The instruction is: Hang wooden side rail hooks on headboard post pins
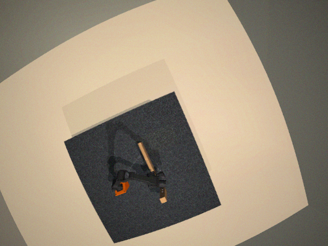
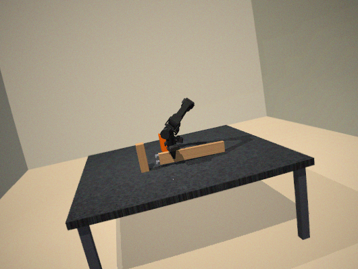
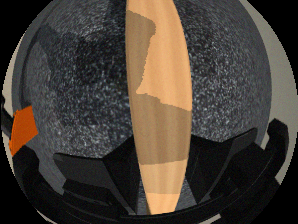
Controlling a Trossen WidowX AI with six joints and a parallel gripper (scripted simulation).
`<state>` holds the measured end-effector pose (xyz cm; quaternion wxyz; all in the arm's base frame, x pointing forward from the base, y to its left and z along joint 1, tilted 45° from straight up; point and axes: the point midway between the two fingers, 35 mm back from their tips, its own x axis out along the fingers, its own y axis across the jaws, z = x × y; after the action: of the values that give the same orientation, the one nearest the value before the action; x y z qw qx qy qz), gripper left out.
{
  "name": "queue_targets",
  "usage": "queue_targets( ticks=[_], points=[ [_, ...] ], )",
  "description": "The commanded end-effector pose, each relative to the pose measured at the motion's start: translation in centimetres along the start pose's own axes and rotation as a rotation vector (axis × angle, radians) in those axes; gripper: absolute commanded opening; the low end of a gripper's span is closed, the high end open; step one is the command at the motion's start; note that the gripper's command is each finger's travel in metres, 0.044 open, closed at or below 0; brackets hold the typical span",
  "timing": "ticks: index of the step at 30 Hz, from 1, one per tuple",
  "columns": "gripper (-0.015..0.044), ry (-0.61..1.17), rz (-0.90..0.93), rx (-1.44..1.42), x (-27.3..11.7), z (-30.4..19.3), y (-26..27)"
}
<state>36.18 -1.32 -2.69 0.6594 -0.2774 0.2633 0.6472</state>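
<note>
The wooden side rail [image 1: 145, 157] [image 2: 202, 149] [image 3: 162, 75] stands on its narrow edge, long and light brown. My gripper [image 2: 174, 155] [image 3: 154, 133] is shut on it near its hook end. Two steel hooks [image 2: 157, 159] stick out of that end toward the post, apart from it. The headboard post [image 1: 163, 200] [image 2: 142, 159] stands upright on the table, a short gap beyond the hooks. Its dark slot side shows in the top view; the pins are too small to make out clearly. I cannot tell whether the rail's underside touches the table.
The dark table [image 1: 192, 188] [image 2: 118, 192] carries everything. The orange arm base part [image 1: 122, 188] [image 2: 163, 143] [image 3: 24, 130] is off to one side of the rail. The arm reaches over from it to the rail's hook end, casting shadows on the table and rail.
</note>
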Motion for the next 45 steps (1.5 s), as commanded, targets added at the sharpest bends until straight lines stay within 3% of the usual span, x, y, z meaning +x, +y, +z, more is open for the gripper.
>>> queue_targets(
  ticks=[1,45],
  points=[
    [0.0000,0.004,-0.010,-0.016,-0.50,0.00,-0.12],
    [0.0000,0.004,-0.010,-0.016,-0.22,-0.47,0.07]
  ],
)
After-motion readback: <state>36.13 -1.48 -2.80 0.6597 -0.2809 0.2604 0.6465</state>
